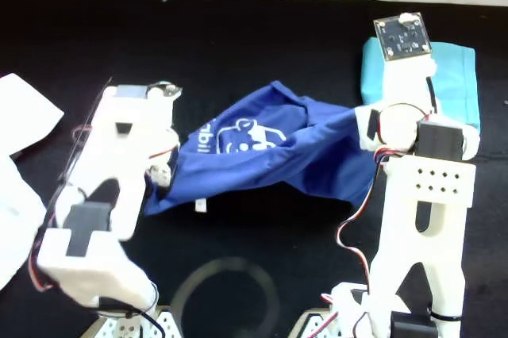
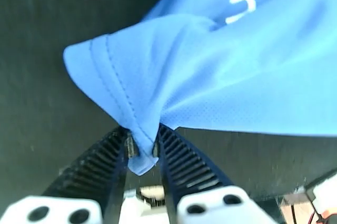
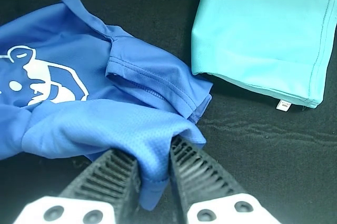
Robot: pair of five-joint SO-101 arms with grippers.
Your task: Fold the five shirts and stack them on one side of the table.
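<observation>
A dark blue shirt [image 1: 270, 147] with a white print hangs stretched between the two arms over the black table. My left gripper [image 2: 141, 149] is shut on one hemmed corner of the blue shirt [image 2: 221, 77]; in the high view this gripper [image 1: 159, 179] is at the shirt's left end. My right gripper [image 3: 154, 174] is shut on a bunched edge of the blue shirt [image 3: 95, 113], at its right end [image 1: 367, 144]. A folded light turquoise shirt [image 1: 456, 76] lies flat at the table's far right, also seen beyond my right gripper as a folded turquoise shirt [image 3: 260, 34].
White shirts [image 1: 20, 171] lie piled at the table's left edge. The black table [image 1: 238, 28] stretches behind the arms. Both arm bases [image 1: 333, 318] and their wires stand at the front edge.
</observation>
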